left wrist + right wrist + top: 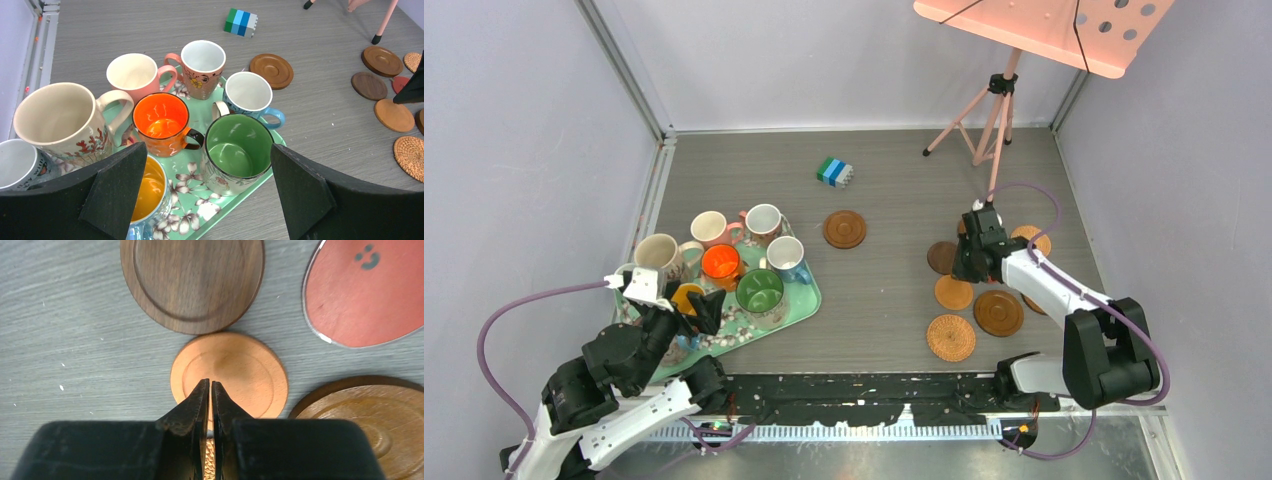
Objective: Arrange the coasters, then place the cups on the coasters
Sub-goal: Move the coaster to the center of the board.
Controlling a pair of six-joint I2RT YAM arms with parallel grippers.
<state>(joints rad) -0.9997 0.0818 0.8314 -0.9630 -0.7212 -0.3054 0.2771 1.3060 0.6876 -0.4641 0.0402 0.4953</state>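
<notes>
Grey wood-grain counter [884, 180], enclosed by pale walls.

Mint-green floral tray [809, 300], left side of counter. Carried on it: tall cream mug with red coral print [60, 120], pink mug [134, 74], mauve mug with flower print [202, 62], white mug with blue handle [248, 94], mug with orange interior [162, 122], mug with green interior [235, 147], mug with yellow interior [150, 192], and a white mug at the tray's near-left corner [20, 165], partly cut off by the picture edge. All are seen upright and packed close together.

Left hand [689, 310]: held above the near edge of the tray, fingers spread wide, nothing between them.

Dark brown round wooden coaster [845, 229]: lying alone on the counter, just right of the tray.

Coaster group, right side of counter: dark walnut disc [192, 282], small tan-orange disc [230, 372] touching its near edge, red disc with a smiley mark [367, 290], brown ridged disc [360, 425], round woven wicker disc [951, 337] nearest the arm bases. All lie flat.

Right hand [210, 390]: lowered over the tan-orange disc, fingers almost closed with only a slit between them; no object is seen gripped.

Blue-and-green toy block [835, 172]: far centre of counter. Pink music stand [994, 110]: far right corner.
</notes>
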